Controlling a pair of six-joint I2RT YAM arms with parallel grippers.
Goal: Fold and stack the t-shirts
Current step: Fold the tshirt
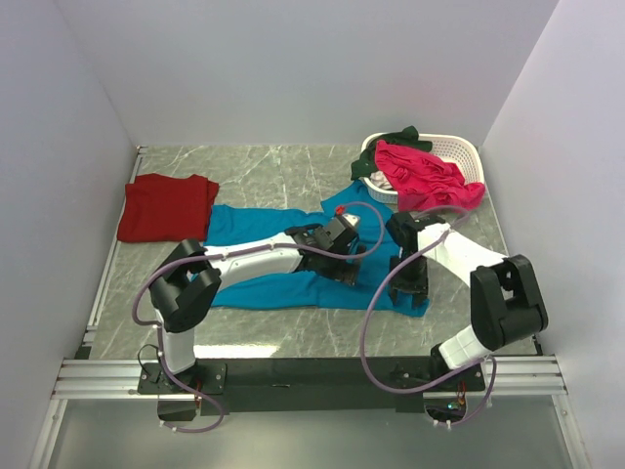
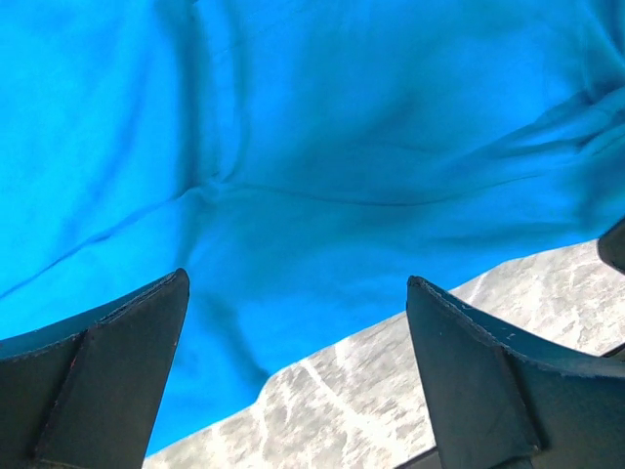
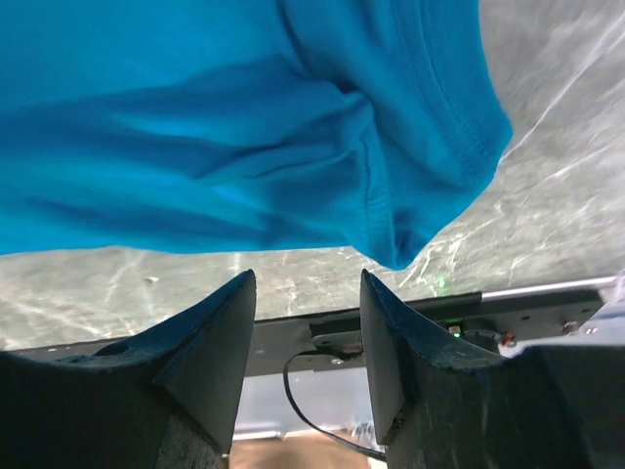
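A teal-blue t-shirt [image 1: 256,231] lies spread flat in the middle of the table. My left gripper [image 1: 344,273] hovers over its near right part, open and empty. In the left wrist view [image 2: 296,278] the wide-apart fingers [image 2: 117,376] frame the shirt's edge [image 2: 322,176] and the bare marble. My right gripper [image 1: 408,290] is over the shirt's near right corner, open and empty. The right wrist view [image 3: 305,278] shows that hemmed corner [image 3: 391,186] just beyond the fingertips [image 3: 229,332]. A dark red t-shirt [image 1: 166,207] lies folded at the back left.
A white slatted basket [image 1: 451,149] stands at the back right, holding a bright pink t-shirt [image 1: 425,178] and a dark green t-shirt [image 1: 393,143] that hang over its rim. The grey marble table [image 1: 273,168] is walled on three sides. A black rail [image 3: 391,318] runs along the near edge.
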